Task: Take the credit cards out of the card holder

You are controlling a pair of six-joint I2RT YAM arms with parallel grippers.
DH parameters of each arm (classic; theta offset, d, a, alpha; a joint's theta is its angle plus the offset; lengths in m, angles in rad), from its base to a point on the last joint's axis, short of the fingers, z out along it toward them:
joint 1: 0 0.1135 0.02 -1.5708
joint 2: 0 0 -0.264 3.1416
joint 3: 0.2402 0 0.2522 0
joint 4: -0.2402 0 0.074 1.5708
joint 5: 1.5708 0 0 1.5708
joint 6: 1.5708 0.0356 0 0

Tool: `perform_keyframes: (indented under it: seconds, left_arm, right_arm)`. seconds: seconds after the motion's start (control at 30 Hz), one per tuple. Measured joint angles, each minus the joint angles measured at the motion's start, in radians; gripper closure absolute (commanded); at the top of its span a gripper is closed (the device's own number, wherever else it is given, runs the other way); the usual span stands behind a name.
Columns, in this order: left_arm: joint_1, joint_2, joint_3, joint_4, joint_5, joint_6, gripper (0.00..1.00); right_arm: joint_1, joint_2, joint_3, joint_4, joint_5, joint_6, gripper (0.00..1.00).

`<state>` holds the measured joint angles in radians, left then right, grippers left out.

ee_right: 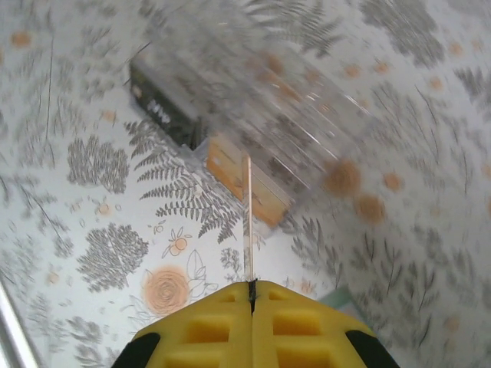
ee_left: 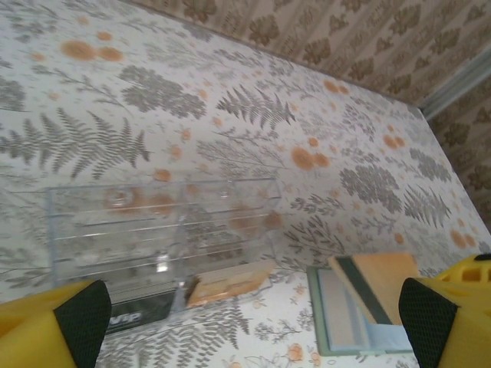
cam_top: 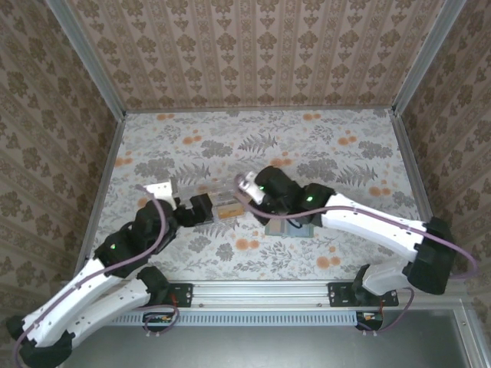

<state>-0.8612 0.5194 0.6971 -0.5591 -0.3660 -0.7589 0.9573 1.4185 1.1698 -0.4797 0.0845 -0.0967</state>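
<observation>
Right pincer [ee_right: 251, 285] clamped thin card [ee_right: 247, 222] edge-on; left pincer [ee_left: 255, 322] gaped wide; tan-orange card [ee_left: 380, 280] prob. remained in card holder [ee_left: 341, 326].

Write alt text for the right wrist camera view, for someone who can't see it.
The shut right gripper pinches a thin card, seen edge-on, above a floral tablecloth. Beyond it, a black card and a tan-orange card sit in a clear plastic case.
</observation>
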Motion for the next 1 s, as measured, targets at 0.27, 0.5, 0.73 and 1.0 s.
perform_keyframes:
  seconds: [0.27,0.5,0.73,1.0]
  left_arm:
    - [0.019,-0.130,-0.011,-0.109,-0.046,0.001,0.00]
    - [0.019,-0.150,-0.012,-0.141,-0.059,0.004,0.00]
    - [0.019,-0.150,-0.017,-0.156,-0.059,0.004,0.00]
    - [0.019,-0.150,-0.017,-0.156,-0.059,0.004,0.00]
  right_arm:
    - [0.058,0.136,0.042,0.010,0.085,-0.406,1.00]
    - [0.100,0.226,0.042,0.065,0.127,-0.632,1.00]
    - [0.102,0.312,0.055,0.081,0.146,-0.723,1.00]
    - [0.102,0.365,0.087,0.124,0.174,-0.775,1.00]
